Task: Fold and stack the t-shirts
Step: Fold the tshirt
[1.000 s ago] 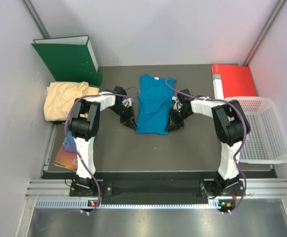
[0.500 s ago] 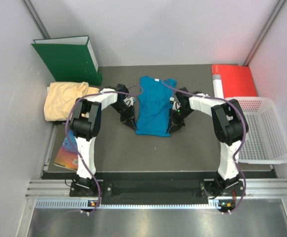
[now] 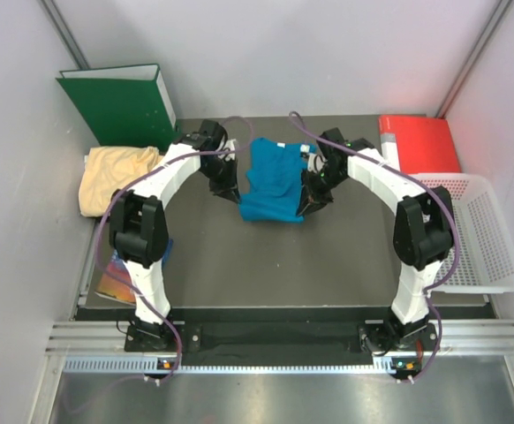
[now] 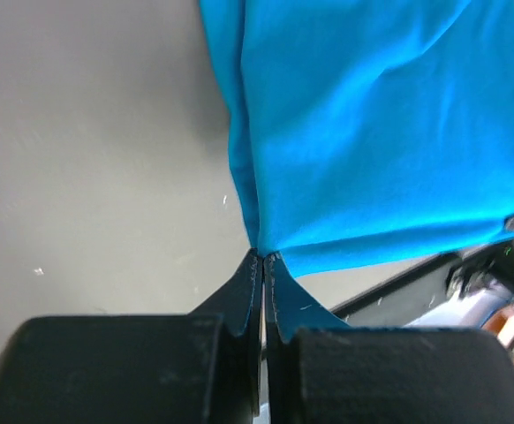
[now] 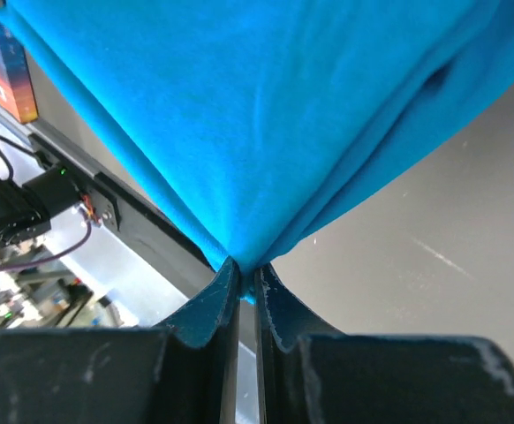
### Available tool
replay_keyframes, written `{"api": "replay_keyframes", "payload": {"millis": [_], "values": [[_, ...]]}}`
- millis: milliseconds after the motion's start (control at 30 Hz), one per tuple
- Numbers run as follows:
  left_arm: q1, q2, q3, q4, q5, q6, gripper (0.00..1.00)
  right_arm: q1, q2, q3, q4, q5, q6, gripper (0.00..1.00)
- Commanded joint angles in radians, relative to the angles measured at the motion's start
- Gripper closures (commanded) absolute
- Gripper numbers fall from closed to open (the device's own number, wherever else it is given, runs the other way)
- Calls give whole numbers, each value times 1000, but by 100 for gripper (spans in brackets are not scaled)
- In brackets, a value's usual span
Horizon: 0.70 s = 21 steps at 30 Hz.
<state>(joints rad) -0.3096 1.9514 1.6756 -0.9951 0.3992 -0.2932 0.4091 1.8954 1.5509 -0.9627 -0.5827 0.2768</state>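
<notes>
We judge the first fold to be only partway done. The blue shirt (image 3: 273,177) lies in the middle of the tabletop (image 3: 266,265), its lower part raised and doubled toward the collar end, with one corner held by the left fingers (image 3: 230,189) and the other by the right fingers (image 3: 310,200). The yellow shirt (image 3: 116,178) sits folded at the left edge, just beside the green binder (image 3: 120,106) and well apart from the blue one. So this fold remains to be finished, the yellow shirt is already folded, and no stacking is begun. The overhead view gives us the layout but not the grip. The wrist views supply it: the left fingers (image 4: 239,305) are pressed together on a corner of blue cloth, and the right fingers (image 5: 206,309) likewise pinch a gathered corner, the cloth there apparently lifted off the tabletop.
</notes>
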Motion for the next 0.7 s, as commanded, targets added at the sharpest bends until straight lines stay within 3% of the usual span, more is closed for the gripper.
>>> {"api": "replay_keyframes", "payload": {"millis": [0,333,667], "values": [[7,10,99,121,-51,-43,100,-21,-30,109,-45,52,-33,94],[15,283,498,121,-62,-54,100,-105,103,284,111,115,-1,94],[29,299,532,317,-123,-100,100,-142,166,325,363,142,59,94]]}}
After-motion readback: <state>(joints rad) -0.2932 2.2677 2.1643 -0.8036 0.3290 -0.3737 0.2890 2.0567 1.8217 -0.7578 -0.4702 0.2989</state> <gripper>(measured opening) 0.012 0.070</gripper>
